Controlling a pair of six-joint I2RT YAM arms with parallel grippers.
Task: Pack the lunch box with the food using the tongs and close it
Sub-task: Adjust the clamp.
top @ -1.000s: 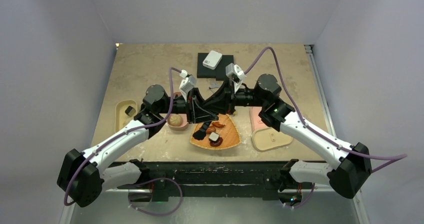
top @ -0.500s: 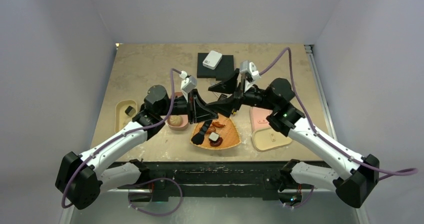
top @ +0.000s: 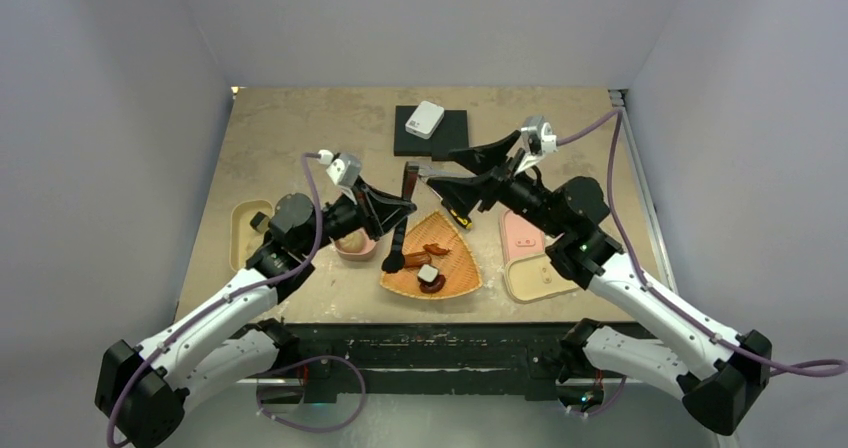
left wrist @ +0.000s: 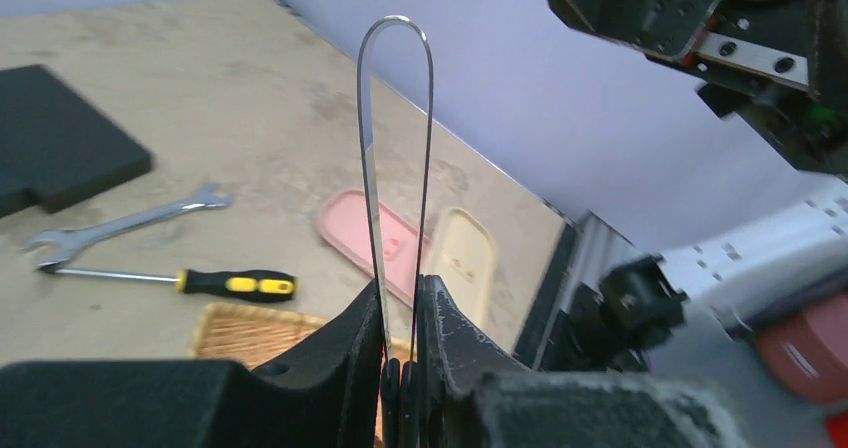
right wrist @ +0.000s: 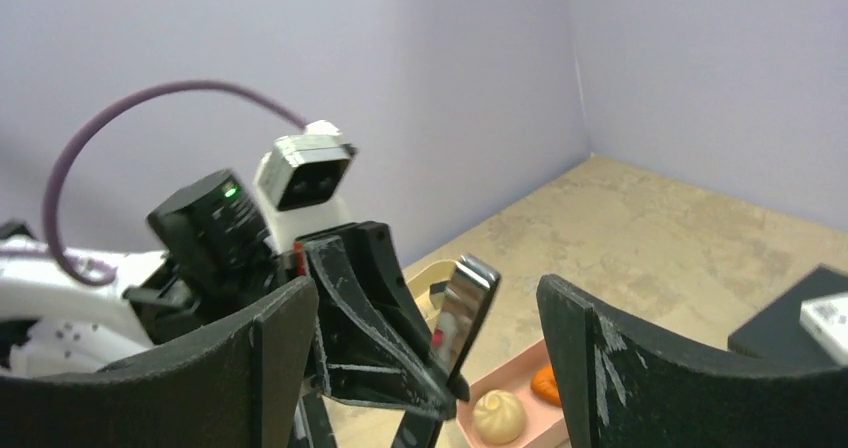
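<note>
While the tongs (top: 400, 236) are clamped upright in the left gripper (top: 398, 208) at frame centre, the right gripper (top: 443, 166) is spread wide just beside them. Nothing is held in it.

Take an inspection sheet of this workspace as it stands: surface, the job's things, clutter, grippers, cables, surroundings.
Surface: tan table, scuffed and stained.
Job's things: tongs in left gripper; food pieces on woven tray; bun in open pink lunch box; dark piece in open beige box; pink lid and beige lid lying off at right.
Clutter: wrench, screwdriver, black block bearing white device.
Grippers: left gripper shut on tongs; right gripper open, empty.
Cables: purple cables, one per arm, looping off the wrists.
Surroundings: lavender walls, metal rails, dark beam, grey floor.
</note>
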